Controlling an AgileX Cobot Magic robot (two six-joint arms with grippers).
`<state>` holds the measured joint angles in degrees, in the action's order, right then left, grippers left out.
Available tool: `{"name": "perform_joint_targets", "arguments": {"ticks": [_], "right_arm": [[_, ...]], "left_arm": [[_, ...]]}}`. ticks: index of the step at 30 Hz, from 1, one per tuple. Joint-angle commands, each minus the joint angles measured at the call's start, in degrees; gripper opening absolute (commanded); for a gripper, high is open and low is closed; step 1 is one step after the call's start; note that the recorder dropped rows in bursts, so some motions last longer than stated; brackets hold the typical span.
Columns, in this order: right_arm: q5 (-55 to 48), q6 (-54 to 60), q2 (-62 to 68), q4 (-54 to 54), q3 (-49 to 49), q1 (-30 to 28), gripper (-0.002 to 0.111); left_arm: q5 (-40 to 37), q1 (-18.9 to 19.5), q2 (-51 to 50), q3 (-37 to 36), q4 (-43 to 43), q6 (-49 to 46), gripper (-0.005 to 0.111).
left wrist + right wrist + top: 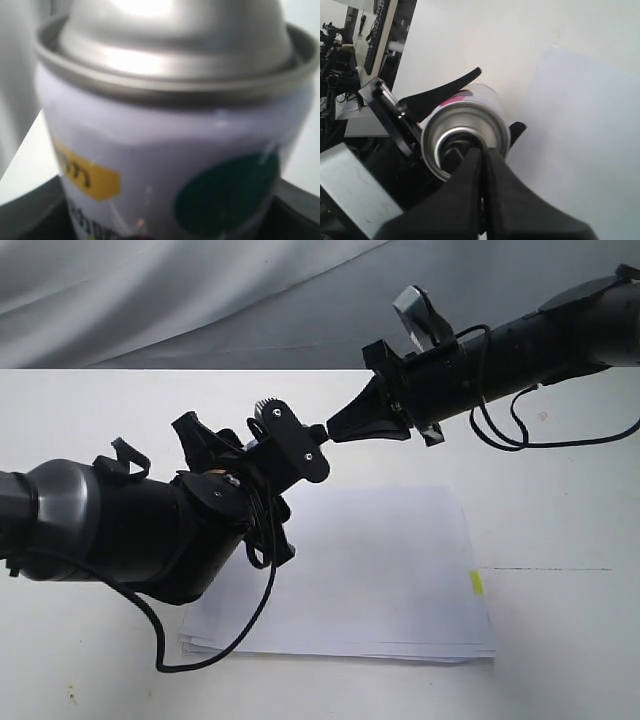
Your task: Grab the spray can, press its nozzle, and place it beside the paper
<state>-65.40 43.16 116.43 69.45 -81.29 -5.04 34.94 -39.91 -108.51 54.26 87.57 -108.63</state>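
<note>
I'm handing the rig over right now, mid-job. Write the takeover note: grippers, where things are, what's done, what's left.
Left gripper: shut on the spray can, which is lifted off the table.
Right gripper: fingers shut, tips against the can's top at the nozzle.
Paper: flat on the table, below the arms.
Done: the pickup. No spray shows, so the press cannot be confirmed.
Left: finish the press, set the can beside the paper, release.
</note>
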Motion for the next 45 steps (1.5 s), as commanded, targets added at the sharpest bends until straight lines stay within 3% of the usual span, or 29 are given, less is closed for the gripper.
{"name": "perform_joint_targets", "arguments": {"ticks": [1, 8, 16, 20, 25, 28, 36, 45], "right_arm": [[7.02, 1.30, -4.48, -2.14, 0.49, -4.38, 0.000], [24.06, 7.58, -20.15, -5.67, 8.59, -10.32, 0.000], [49.46, 15.10, -50.22, -8.54, 23.80, -10.32, 0.000], [49.21, 15.10, -59.80, -8.54, 33.20, -10.32, 0.000], [52.49, 15.10, -71.42, -6.94, 50.22, -10.32, 0.000], [52.72, 15.10, -79.71, -3.60, 58.35, -10.32, 0.000], [45.23, 15.10, -86.88, -2.60, 63.88, -10.32, 0.000], [45.86, 14.99, -87.41, -2.60, 64.48, -10.32, 0.000]], "left_arm": [[2.77, -0.05, 0.43, 0.60, 1.85, 0.71, 0.000], [1.57, -0.05, 0.43, 0.60, 2.30, 2.34, 0.000], [-3.07, -0.05, 5.32, 0.60, -1.75, 8.48, 0.000], [-5.34, 1.50, 8.94, 0.60, -4.41, 11.27, 0.000], [-17.45, 10.93, 16.17, 0.60, -4.19, 18.33, 0.000], [-18.92, 15.10, 20.91, 0.60, -4.19, 18.75, 0.000], [-28.09, 18.39, 28.13, 0.60, -9.96, 23.54, 0.000], [-33.52, 23.99, 35.06, -1.70, -10.07, 25.23, 0.000]]}}
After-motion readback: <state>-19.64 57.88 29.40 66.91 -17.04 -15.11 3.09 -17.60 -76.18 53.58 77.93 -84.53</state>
